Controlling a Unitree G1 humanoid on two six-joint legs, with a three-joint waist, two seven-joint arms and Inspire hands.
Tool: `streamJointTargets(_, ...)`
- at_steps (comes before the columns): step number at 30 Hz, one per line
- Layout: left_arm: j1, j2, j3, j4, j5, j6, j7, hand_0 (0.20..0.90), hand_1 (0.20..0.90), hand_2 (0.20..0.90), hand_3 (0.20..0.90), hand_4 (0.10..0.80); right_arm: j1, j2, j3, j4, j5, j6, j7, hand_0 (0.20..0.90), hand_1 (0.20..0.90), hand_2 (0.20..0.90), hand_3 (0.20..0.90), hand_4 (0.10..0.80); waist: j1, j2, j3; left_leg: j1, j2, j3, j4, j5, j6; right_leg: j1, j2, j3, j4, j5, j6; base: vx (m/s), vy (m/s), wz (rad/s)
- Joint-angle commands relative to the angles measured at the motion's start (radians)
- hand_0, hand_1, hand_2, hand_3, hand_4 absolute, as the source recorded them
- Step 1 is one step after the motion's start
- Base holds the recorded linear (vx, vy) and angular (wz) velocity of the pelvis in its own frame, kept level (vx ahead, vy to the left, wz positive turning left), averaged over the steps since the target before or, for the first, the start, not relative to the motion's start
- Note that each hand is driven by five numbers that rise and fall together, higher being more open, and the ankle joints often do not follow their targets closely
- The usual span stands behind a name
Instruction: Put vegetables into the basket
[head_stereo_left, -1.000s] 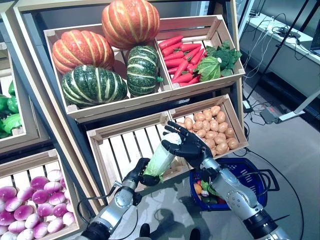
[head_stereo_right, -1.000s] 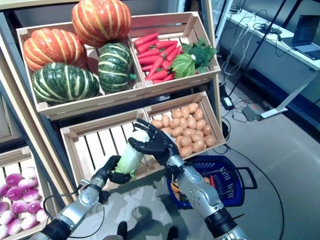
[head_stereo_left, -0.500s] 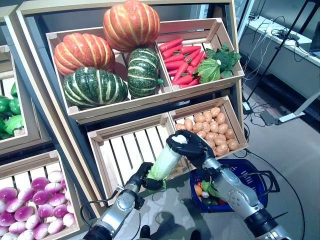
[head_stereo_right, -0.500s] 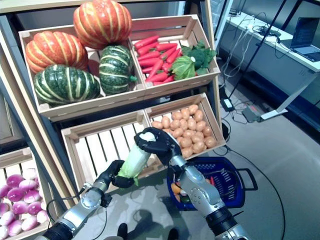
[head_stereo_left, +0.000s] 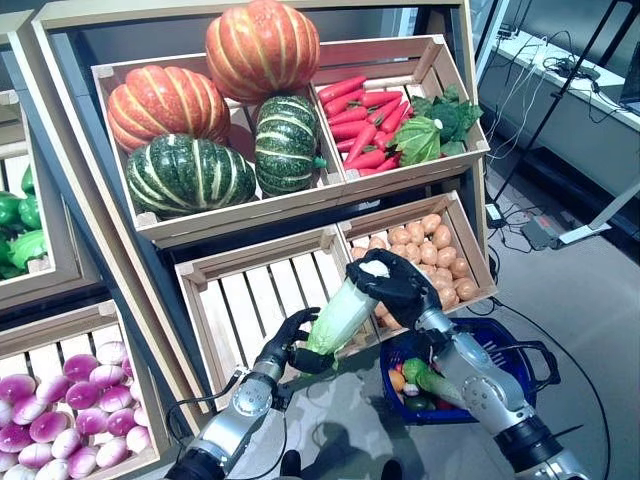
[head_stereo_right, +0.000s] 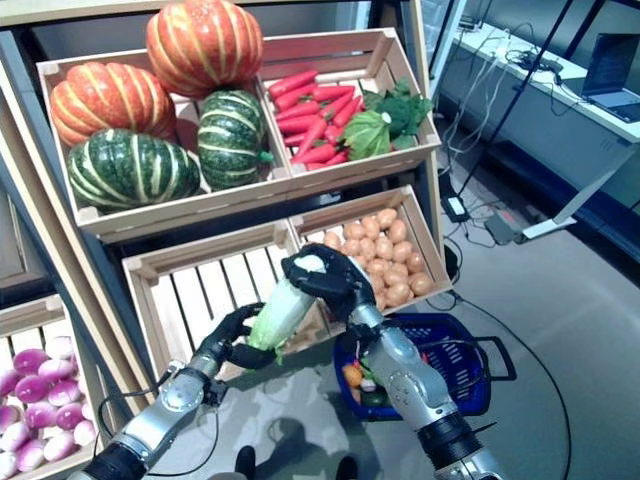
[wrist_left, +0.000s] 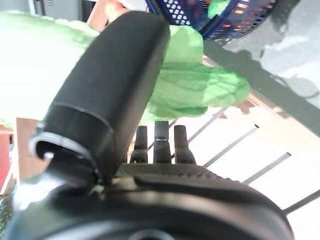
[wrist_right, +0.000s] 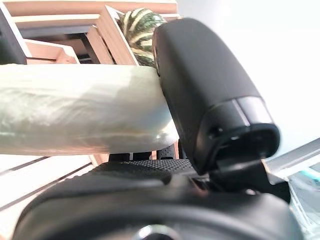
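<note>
We see both hands on one long pale-green cabbage (head_stereo_left: 341, 318), held slanted in the air in front of the empty slatted crate (head_stereo_left: 240, 300). Our right hand (head_stereo_left: 400, 290) wraps its fingers (head_stereo_left: 385, 292) closed over the white upper end; in the right wrist view the thumb lies across the pale stalk. Our left hand (head_stereo_left: 292, 345) is at the leafy lower end. Its fingers (head_stereo_left: 290, 330) are spread loosely behind the leaves while the thumb presses across them, as the left wrist view shows, so the hold there looks slack rather than tight.

The cabbage sits above the floor, between the empty crate and the blue basket (head_stereo_left: 500, 345), not inside either. The basket stands on the floor below our right arm, and already holds a few vegetables (head_stereo_left: 415, 385); we make out green, orange and red pieces but cannot count them.

On the shelf we count four pumpkins in the upper left crate (head_stereo_left: 220, 215): two orange pumpkins (head_stereo_left: 165, 100) and two dark green striped pumpkins (head_stereo_left: 188, 172). The upper right crate holds a heap of red carrots (head_stereo_left: 362, 120), too overlapped to count, beside one leafy green head (head_stereo_left: 432, 125). The lower right crate is full of small brown potatoes (head_stereo_left: 428, 255), many more than we can count. At far left lie purple-and-white turnips (head_stereo_left: 60, 410) in another crate.
</note>
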Motion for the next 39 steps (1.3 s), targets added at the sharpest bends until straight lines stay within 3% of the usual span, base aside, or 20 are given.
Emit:
streamJointTargets(1,-0.143,0.007,0.082,-0.082,-0.029,-0.111,-0.016,0.9,0.9,0.9,0.9,0.8,-0.035,-0.002,-0.094,-0.181,0.065,-0.137,0.024,0.3,0.3,0.3,0.3,0.4,-0.008,-0.021,-0.028,0.036,-0.009,-0.006,0.002,-0.095,-0.002,0.047,-0.048,-0.01,0.002,-0.011,0.038,0.0,0.0,0.0)
streamJointTargets(13,-0.109,0.02,0.132,-0.036,-0.095,-0.081,-0.135,0.9,0.9,0.9,0.9,0.8,-0.027,-0.06,-0.341,-0.173,0.068,-0.196,-0.078,0.3,0.3,0.3,0.3,0.4,-0.039,-0.025,-0.027,0.032,-0.004,0.027,0.002,-0.094,0.006,0.033,-0.041,0.011,0.002,-0.004,0.036,-0.001,-0.011,-0.04)
streamJointTargets(22,-0.072,0.055,0.151,-0.031,-0.119,-0.066,-0.195,0.9,0.9,0.9,0.9,0.8,-0.056,-0.146,-0.509,-0.095,0.035,-0.271,-0.252,0.3,0.3,0.3,0.3,0.4,-0.049,-0.033,-0.01,0.016,0.002,0.038,0.002,-0.092,0.009,0.016,-0.027,0.034,0.002,-0.005,0.03,-0.017,-0.027,-0.07)
streamJointTargets(34,-0.058,0.077,0.164,-0.072,-0.122,-0.054,-0.19,0.9,0.9,0.9,0.9,0.8,-0.05,-0.167,-0.572,0.012,0.027,-0.378,-0.37,0.3,0.3,0.3,0.3,0.4,-0.042,-0.034,0.016,-0.029,0.015,0.033,0.002,-0.073,0.0,-0.017,-0.026,0.036,0.002,0.003,0.029,-0.043,-0.022,-0.01)
streamJointTargets(39,-0.061,0.085,0.173,-0.071,-0.132,-0.061,-0.19,0.9,0.9,0.9,0.9,0.8,-0.045,-0.184,-0.597,0.038,0.034,-0.37,-0.41,0.3,0.3,0.3,0.3,0.4,-0.045,-0.036,0.026,-0.041,0.018,0.031,0.002,-0.069,-0.004,-0.026,-0.025,0.035,0.002,0.005,0.029,-0.034,-0.015,0.01)
